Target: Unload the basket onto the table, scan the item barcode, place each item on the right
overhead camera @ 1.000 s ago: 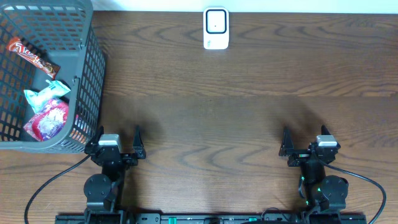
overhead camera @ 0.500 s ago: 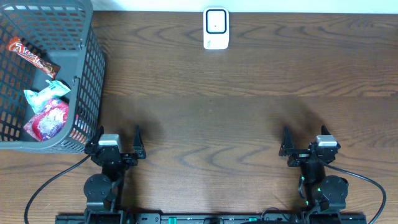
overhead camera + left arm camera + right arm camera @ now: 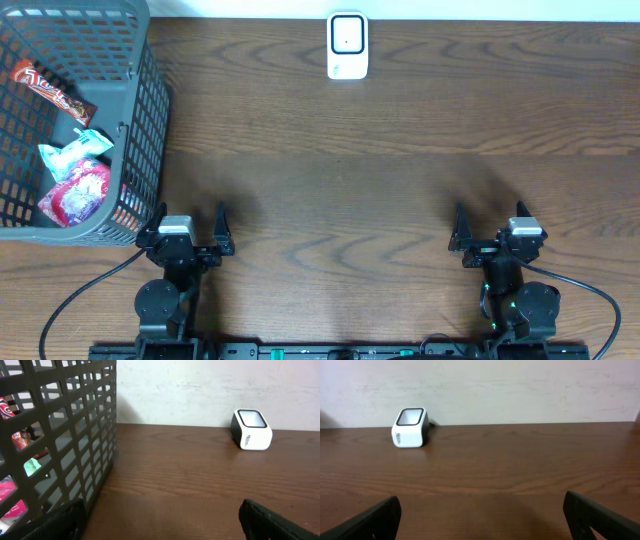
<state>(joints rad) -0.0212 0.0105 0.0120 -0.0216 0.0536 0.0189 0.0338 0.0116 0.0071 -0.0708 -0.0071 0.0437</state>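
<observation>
The white barcode scanner (image 3: 347, 45) stands at the far edge of the table, near the middle; it also shows as the scanner (image 3: 251, 429) and the scanner (image 3: 410, 427) in the wrist views. Possible items lie in the dark mesh basket (image 3: 143, 110) at the far left: a red candy bar (image 3: 48, 88), a teal and white packet (image 3: 72, 150) and a pink-red bag (image 3: 78, 190). My left gripper (image 3: 190, 215) sits open and empty at the near edge, just right of the basket's near corner. My right gripper (image 3: 489, 215) is open and empty at the near right.
The basket wall (image 3: 65, 435) fills the left side of the left wrist view, close to my left fingers (image 3: 60, 520). Bare brown table (image 3: 340, 190) lies between the grippers and the scanner. A pale wall runs behind the table's far edge.
</observation>
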